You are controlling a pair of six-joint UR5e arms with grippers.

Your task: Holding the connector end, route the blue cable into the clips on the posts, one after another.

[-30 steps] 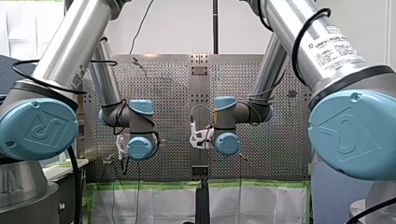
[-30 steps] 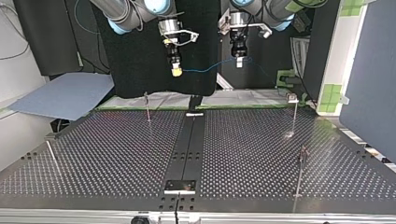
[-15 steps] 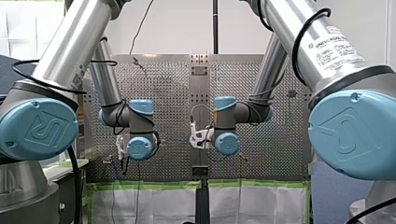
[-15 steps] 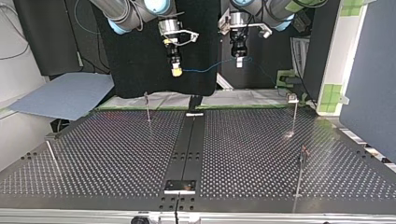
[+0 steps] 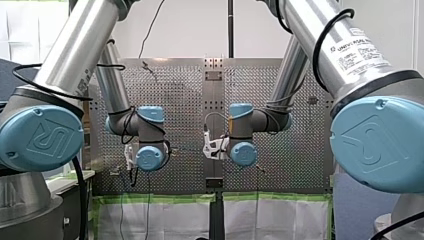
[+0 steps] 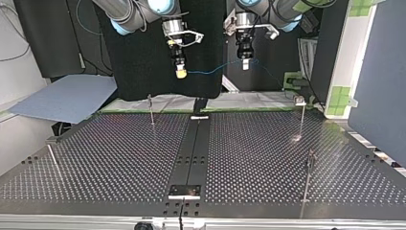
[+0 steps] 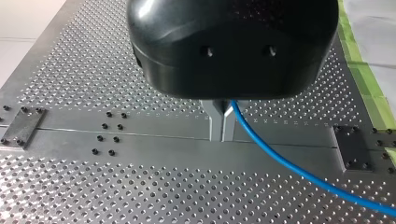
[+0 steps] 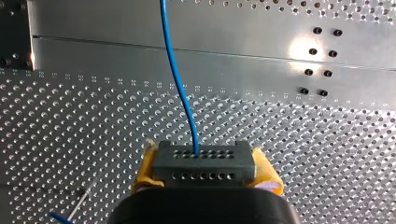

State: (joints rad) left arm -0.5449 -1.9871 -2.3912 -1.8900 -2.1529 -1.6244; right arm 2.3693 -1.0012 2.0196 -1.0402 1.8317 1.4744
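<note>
Nothing has moved this past second: my right gripper (image 8: 205, 171) stays clamped on the connector (image 8: 204, 158), my left gripper (image 7: 221, 122) stays pinched on the blue cable (image 7: 280, 161), and the posts (image 6: 151, 109) well below them are still unthreaded.

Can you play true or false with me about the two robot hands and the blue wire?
1. My right gripper holds the connector between yellow pads. True.
2. My left gripper is open. False: its metal fingers are shut on the blue cable.
3. The blue cable runs from one gripper to the other. True.
4. The stretch of cable between the grippers lies flat on the table. False: it hangs in the air above the table.
</note>
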